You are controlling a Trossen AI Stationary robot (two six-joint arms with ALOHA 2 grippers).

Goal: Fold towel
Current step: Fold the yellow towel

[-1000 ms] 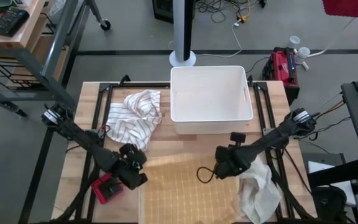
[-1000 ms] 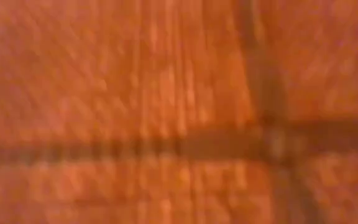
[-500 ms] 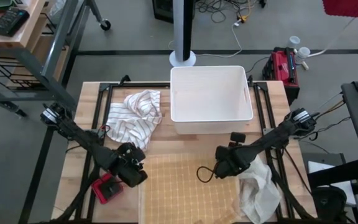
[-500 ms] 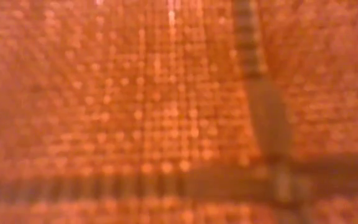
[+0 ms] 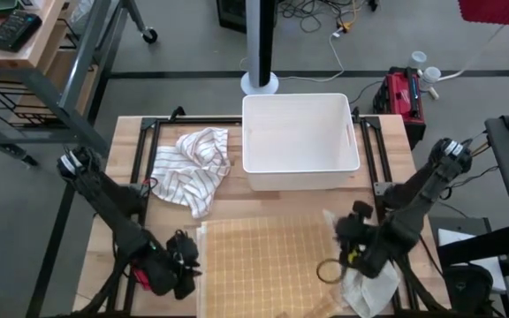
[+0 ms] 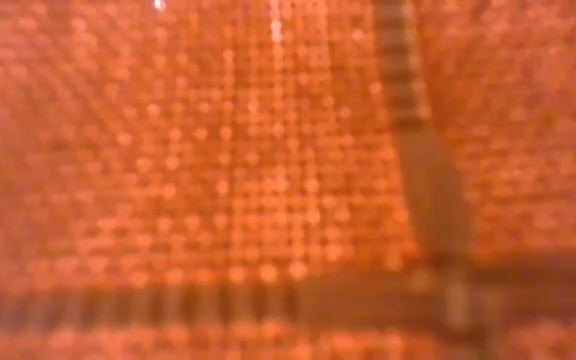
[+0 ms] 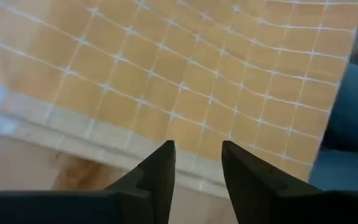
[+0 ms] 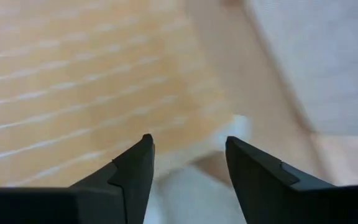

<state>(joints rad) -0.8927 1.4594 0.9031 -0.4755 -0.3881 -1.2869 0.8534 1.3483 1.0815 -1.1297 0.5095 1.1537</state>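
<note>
**Both grippers at the sides of the spread towel**

Seen from above, the checked yellow towel lies flat on the near middle of the wooden table, its white grid lines running square to the table edges. The left gripper sits low at the towel's left side, just beside the cloth edge. In the left wrist view its fingers stand narrowly apart with nothing between them, pointing at the towel's pale hem where it meets the bare wood. A red object lies just left of this gripper, partly covered by the arm.

The right gripper is at the towel's right edge, close to its far right corner. In the right wrist view its fingers are spread moderately and hold nothing; the towel's corner lies ahead of them, with wood and a white bin beyond. A crumpled white cloth lies at the table's near right corner, touching or just beside the towel; the arm hides the boundary.

Farther back, a striped white cloth is heaped on the far left of the table, just left of the white bin at the far middle.

The low view is filled by out-of-focus orange weave crossed by darker bands, evidently the towel hanging against the lens.
</note>
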